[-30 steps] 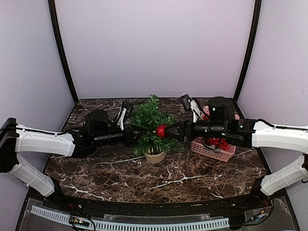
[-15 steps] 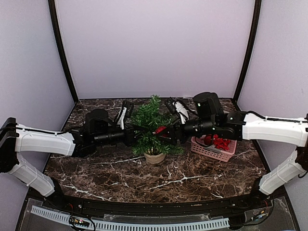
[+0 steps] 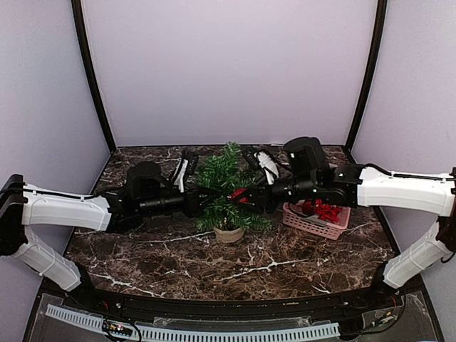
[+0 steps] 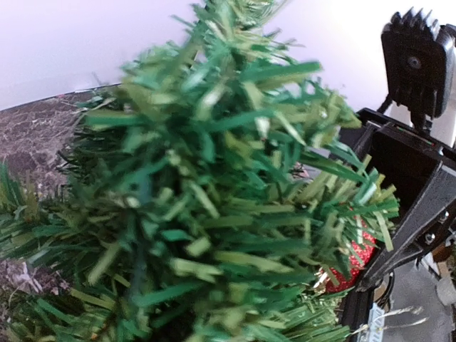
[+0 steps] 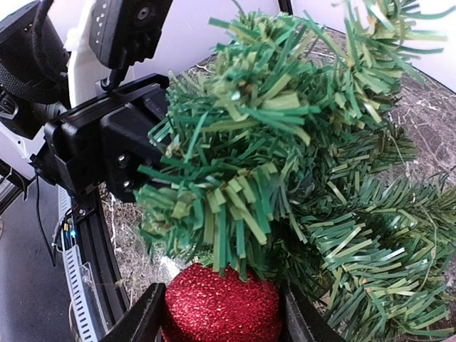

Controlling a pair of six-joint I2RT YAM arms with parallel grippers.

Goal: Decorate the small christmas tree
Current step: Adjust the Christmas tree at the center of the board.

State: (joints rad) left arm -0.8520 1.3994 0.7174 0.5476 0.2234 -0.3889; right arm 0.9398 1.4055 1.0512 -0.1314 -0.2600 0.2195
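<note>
Right gripper [image 5: 222, 322] is half closed on a red glitter ball ornament [image 5: 217, 299]; the ball sits between both fingers [image 5: 140, 320], touching each side. Directly ahead of and above that gripper: the small christmas tree [image 3: 226, 184], a bushy dark green needle tree. One branch tuft hangs over the top of the ball. The ball is pressed in at the tree's right side, about mid-height.

Left gripper [image 3: 201, 199] comes in from the opposite side, tips buried in the needles, jaws closed. Cannot tell if a branch is pinched between them. In its wrist view foliage fills nearly everything, with the red ball and the black right gripper peeking past the far edge.

The tree stands upright between the two grippers on its round tan base [image 3: 229, 232], on the dark marble-pattern table [image 3: 178, 260]. Behind the right gripper, under its forearm, is a pink plastic basket [image 3: 312, 224] holding red ornaments [image 3: 325, 211].
</note>
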